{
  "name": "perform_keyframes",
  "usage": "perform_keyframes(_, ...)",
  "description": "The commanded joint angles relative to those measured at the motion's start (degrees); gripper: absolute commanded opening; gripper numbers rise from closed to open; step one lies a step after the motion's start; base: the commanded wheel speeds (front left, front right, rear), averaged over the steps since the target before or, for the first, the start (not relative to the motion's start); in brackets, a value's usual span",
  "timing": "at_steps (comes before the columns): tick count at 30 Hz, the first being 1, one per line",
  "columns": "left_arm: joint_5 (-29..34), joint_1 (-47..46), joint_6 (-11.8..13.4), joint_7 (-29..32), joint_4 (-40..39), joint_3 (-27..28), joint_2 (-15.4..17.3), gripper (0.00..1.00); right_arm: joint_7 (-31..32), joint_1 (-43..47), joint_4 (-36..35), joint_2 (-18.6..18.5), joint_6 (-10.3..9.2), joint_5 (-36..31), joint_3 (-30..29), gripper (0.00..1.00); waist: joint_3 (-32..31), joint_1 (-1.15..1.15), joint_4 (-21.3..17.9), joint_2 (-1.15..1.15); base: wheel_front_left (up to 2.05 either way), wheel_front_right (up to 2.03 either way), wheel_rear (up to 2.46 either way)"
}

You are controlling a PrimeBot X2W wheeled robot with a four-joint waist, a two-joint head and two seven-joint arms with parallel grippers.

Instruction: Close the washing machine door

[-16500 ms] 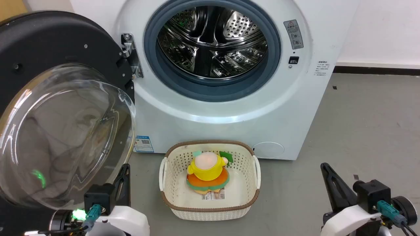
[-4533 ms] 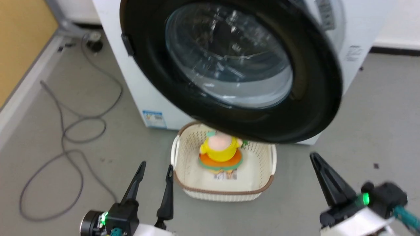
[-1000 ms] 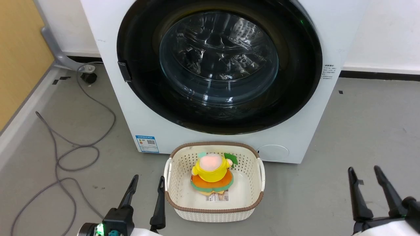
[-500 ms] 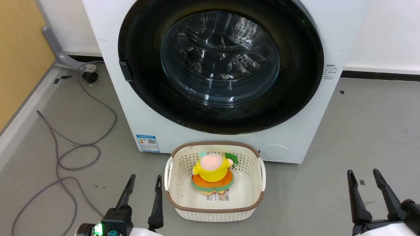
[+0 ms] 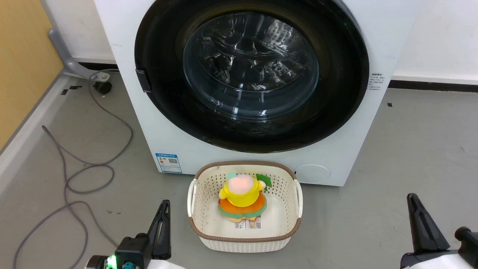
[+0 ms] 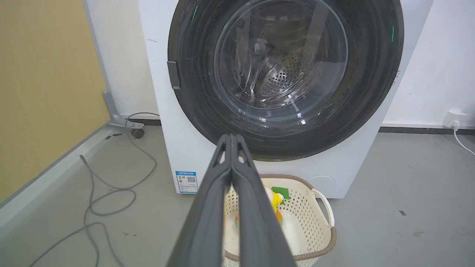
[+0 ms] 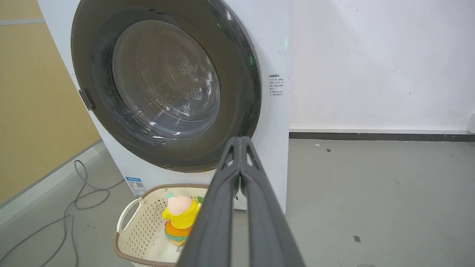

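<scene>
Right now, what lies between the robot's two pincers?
In the head view, a white basket holding a toy, nearer the left pincer; bare floor toward the right pincer.

Lower left of the head view: left gripper (image 5: 164, 204), with long black tapering fingers (image 5: 160, 229) on a black block, a green light (image 5: 110, 261), a teal plug (image 5: 127, 266) and a white left forearm shell (image 5: 164, 266). Lower right: right gripper (image 5: 413, 198), with the same black taper, a black knob (image 5: 465, 234) and a white right forearm shell (image 5: 429, 261).

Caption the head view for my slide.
Washing machine door closed; basket in front; left gripper and right gripper shut.
</scene>
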Motion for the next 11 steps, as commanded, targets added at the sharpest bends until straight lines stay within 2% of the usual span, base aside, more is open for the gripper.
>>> perform_keyframes(1, 0.24, -0.16, -0.15, 0.30, -0.24, 0.30, 0.01, 0.00, 0.36, -0.26, -0.05, 0.22, 0.00, -0.56, 0.12, 0.00, 0.00, 0.00, -0.03, 0.00, 0.00, 0.00, 0.00)
perform_keyframes(11, 0.65, -0.42, -0.44, 1.47, -0.70, 0.92, 0.00, 0.00, 1.25, -0.69, -0.13, 0.65, -0.01, -1.70, 0.38, 0.00, 0.03, 0.00, -0.18, 0.00, 0.00, 0.00, 0.00)
